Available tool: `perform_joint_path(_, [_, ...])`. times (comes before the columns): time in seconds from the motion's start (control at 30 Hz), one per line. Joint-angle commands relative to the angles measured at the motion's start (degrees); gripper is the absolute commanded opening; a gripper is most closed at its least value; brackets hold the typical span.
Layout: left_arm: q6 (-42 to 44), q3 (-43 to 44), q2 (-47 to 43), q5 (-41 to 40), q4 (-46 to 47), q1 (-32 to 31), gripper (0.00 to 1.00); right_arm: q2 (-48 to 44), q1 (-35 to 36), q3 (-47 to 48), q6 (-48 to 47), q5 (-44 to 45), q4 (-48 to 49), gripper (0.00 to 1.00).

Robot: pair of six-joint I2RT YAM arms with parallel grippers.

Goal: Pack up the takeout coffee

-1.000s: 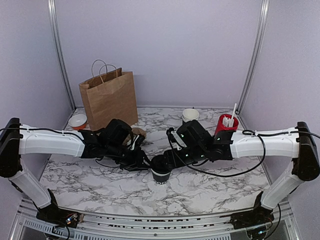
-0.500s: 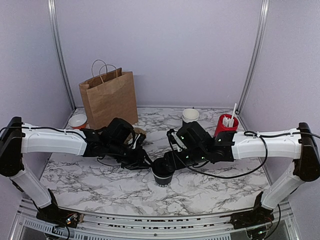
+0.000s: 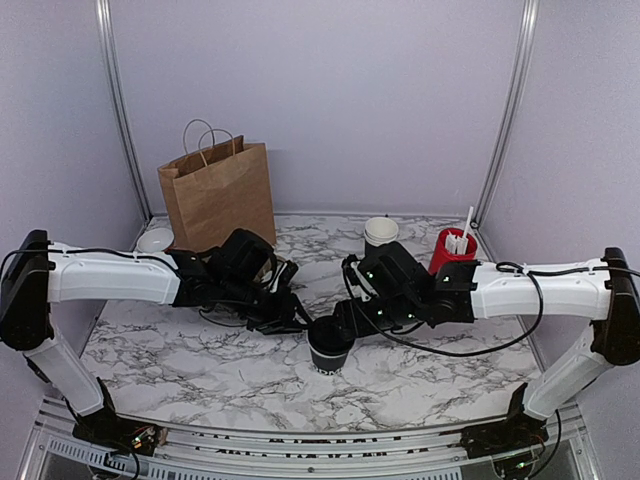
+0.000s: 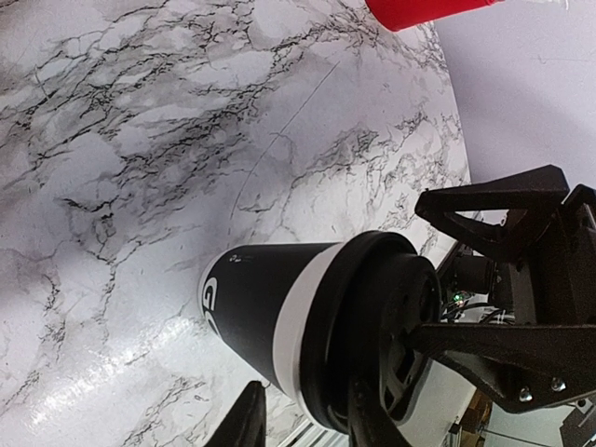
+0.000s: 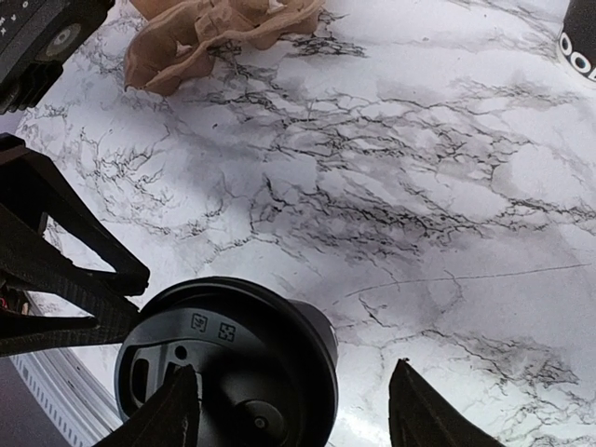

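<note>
Top external view, nearest first. At 6 o'clock on the marbled table (image 3: 430, 375), between the two arms: takeout coffee (image 3: 328, 348), black cup with white rim, black lid (image 5: 223, 363) on top. Base on the marble or just off it: cannot tell.

At the cup's 9 o'clock, left gripper (image 3: 298, 320), jaws part open. In the left wrist view, fingers (image 4: 244, 424) either side of the rim. A sliver of table between one finger and the cup wall, the other finger across the lid's edge. Gripping or merely alongside: cannot tell.

At the cup's 3 o'clock, right gripper (image 3: 350, 322), jaws spread wide over the lid, nothing held. In the right wrist view, one fingertip (image 5: 424, 410) clear of the lid over bare marble, the other overlapping the lid's near edge.

Farther back, behind the left wrist, moulded tan cup carrier. At 1 o'clock, stack of cups (image 3: 380, 232). At 2 o'clock, red cup (image 3: 450, 252) with white sticks. At 10 o'clock, small white bowl (image 3: 155, 239). Just right of it, brown paper bag (image 3: 218, 195) with handles, upright near the back edge.
</note>
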Motion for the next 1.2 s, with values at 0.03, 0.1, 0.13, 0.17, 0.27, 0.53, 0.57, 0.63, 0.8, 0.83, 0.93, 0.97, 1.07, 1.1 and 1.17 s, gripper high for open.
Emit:
perform_joint_path(0.03, [1.0,0.7,-1.4,-0.2,-3.6,0.1,0.31,-1.3,0.8,0.4,0.6,1.1,-0.5,0.67])
perform_joint_path(0.1, [0.9,0.1,-2.2,-0.5,-4.2,0.1,0.31,-1.3,1.0,0.6,0.5,1.2,-0.5,0.67])
perform_joint_path(0.13, [0.7,-0.3,-2.6,-0.5,-4.1,0.1,0.31,-1.3,1.0,0.7,0.5,1.2,-0.5,0.67])
perform_joint_path(0.17, [0.5,-0.6,-3.0,-0.6,-4.2,0.0,0.31,-1.2,1.0,0.7,0.5,1.1,-0.4,0.67])
perform_joint_path(0.27, [0.2,-0.8,-3.4,-0.5,-4.2,-0.2,0.31,-1.0,1.1,0.7,0.4,0.8,-0.2,0.67])
perform_joint_path(0.53, [-0.4,-0.6,-2.0,0.0,-4.1,-1.0,0.31,-0.4,1.3,1.0,0.2,0.7,-0.3,0.66])
perform_joint_path(0.57, [-0.6,-0.7,-2.0,0.1,-3.8,-1.1,0.31,-0.4,1.4,1.0,0.3,0.7,-0.3,0.66])
perform_joint_path(0.63, [-0.7,-0.6,-1.7,0.3,-3.3,-1.2,0.31,-0.4,1.4,0.8,0.4,0.7,-0.1,0.66])
perform_joint_path(0.8, [-1.5,-0.9,-0.6,0.6,-1.8,-1.6,0.3,-0.5,1.7,0.2,0.9,0.6,0.6,0.65])
perform_joint_path(0.83, [-1.7,-1.1,-0.5,0.8,-1.3,-1.6,0.3,-0.5,1.7,0.1,1.0,0.5,0.6,0.65])
perform_joint_path(0.93, [-2.4,-1.6,0.0,1.1,0.0,-1.7,0.28,-0.8,1.9,-0.4,1.4,0.6,0.9,0.65])
perform_joint_path(0.97, [-2.7,-1.8,0.1,1.2,0.6,-1.7,0.27,-0.9,2.0,-0.7,1.5,0.6,1.1,0.65])
perform_joint_path(1.07, [-3.4,-2.2,0.6,1.4,1.8,-1.7,0.25,-1.1,2.1,-1.3,2.0,0.4,1.4,0.64])
perform_joint_path(1.1, [-3.6,-2.3,0.6,1.5,2.2,-1.7,0.25,-1.3,2.2,-1.4,2.1,0.5,1.5,0.64])
perform_joint_path(1.17, [-4.2,-2.5,0.8,1.6,3.2,-1.7,0.24,-1.4,2.3,-1.8,2.4,0.4,1.8,0.64])
